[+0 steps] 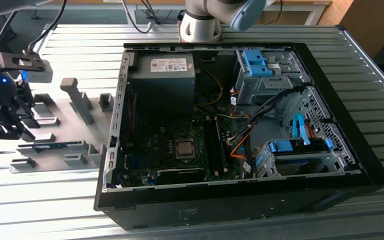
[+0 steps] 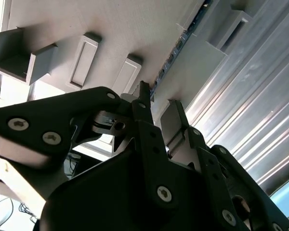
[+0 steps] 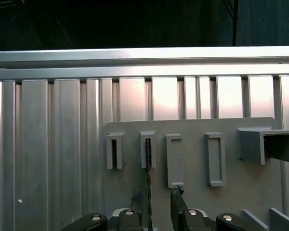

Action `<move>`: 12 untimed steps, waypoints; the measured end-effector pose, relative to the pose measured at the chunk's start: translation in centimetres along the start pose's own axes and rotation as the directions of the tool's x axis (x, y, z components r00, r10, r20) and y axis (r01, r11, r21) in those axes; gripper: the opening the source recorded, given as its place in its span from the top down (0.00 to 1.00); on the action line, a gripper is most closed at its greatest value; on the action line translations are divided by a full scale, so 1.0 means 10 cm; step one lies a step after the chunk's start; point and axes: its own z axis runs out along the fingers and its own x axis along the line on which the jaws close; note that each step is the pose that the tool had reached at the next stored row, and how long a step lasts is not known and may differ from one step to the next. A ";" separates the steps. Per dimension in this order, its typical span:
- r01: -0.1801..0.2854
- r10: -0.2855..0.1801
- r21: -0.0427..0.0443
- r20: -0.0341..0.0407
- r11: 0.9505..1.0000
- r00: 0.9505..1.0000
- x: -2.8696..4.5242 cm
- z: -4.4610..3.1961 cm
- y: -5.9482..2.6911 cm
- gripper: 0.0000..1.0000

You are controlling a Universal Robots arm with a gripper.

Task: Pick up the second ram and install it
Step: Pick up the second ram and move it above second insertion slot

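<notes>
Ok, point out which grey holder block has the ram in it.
The block in line with the open gripper: the second ram sits edge-on in its slot, while the other blocks' slots are bare.

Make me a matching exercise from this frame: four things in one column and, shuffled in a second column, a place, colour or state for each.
Things
1. ram stick
2. hand
3. computer case
4. table

Descriptions
A. ribbed silver metal
B. lying on its side with the side panel off
C. open, at the exterior view's left
D. standing on edge in the grey holders

Pairs: 1-D, 2-C, 3-B, 4-A
</notes>
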 end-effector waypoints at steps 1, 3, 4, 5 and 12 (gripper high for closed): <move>0.000 0.000 0.000 0.000 1.000 1.000 0.000 0.018 -0.001 0.63; 0.000 0.000 0.000 0.000 1.000 1.000 0.001 0.051 -0.002 0.63; 0.000 0.000 0.000 0.000 1.000 1.000 0.001 0.062 -0.003 0.63; 0.000 0.000 0.000 0.000 1.000 1.000 0.001 0.062 -0.003 0.63; 0.000 0.000 0.000 0.000 1.000 1.000 0.001 0.064 -0.003 0.63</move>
